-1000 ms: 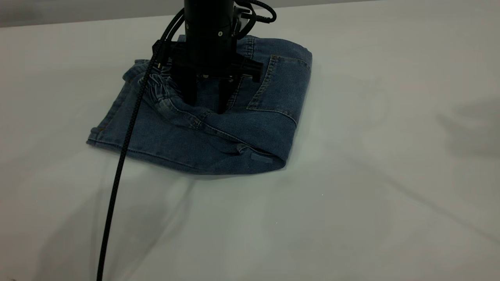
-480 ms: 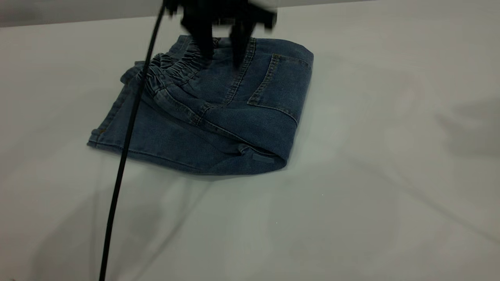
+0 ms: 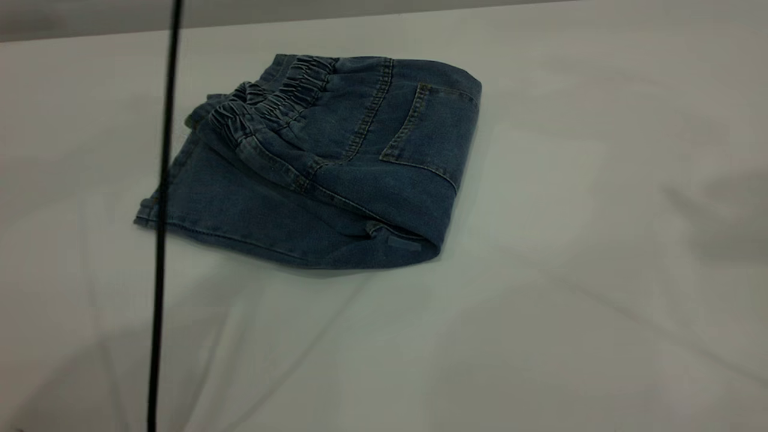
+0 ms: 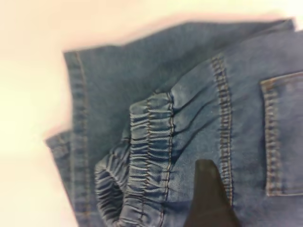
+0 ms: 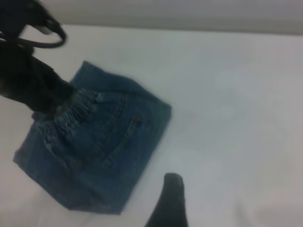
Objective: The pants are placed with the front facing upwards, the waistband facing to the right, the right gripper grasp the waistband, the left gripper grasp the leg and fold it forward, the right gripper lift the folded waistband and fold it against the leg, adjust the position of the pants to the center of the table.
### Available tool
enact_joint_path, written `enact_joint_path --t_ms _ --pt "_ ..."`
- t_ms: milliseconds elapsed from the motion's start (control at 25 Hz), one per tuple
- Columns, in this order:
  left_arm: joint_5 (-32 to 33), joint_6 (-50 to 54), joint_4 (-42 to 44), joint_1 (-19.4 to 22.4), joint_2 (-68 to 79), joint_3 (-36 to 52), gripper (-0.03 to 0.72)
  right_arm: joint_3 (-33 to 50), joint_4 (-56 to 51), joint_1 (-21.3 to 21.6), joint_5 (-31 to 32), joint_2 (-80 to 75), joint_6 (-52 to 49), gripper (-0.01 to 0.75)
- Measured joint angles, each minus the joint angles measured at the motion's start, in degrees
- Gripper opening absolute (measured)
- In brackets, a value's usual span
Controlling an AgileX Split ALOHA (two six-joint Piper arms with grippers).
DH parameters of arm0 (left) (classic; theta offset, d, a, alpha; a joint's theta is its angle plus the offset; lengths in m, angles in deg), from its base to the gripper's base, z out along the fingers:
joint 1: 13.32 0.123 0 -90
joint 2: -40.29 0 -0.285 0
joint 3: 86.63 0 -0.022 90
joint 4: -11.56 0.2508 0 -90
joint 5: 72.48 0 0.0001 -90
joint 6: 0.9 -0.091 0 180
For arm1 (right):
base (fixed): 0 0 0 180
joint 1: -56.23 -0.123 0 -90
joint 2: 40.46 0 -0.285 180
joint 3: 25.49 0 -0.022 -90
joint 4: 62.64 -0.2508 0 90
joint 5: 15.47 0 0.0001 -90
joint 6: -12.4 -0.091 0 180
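step: both folds look done, centring left | pants (image 3: 324, 174) folded, upper left of table (image 3: 570, 270) | left gripper (image 4: 210, 198) above waistband (image 4: 151, 156), right gripper (image 5: 170, 201) off pants, jaws: can't tell | next: I draw the arms back

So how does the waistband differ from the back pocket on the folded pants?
The waistband is puckered and bunched up; the back pocket lies flat and smooth. In the exterior view the waistband sits at the left of the pants, the back pocket at the right. Both are blue denim, facing up.
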Motion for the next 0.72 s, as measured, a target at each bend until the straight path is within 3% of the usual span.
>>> enact_joint_path --t_ms 360,720 --pt "-0.17 -2.51 0.0 0.05 -16.87 2.98 0.417 1.39 -1.55 0.0 0.08 13.42 0.12 0.584" --pt "-0.21 -2.51 0.18 0.05 -37.53 22.37 0.417 14.25 -2.01 0.0 0.07 29.49 0.44 0.584"
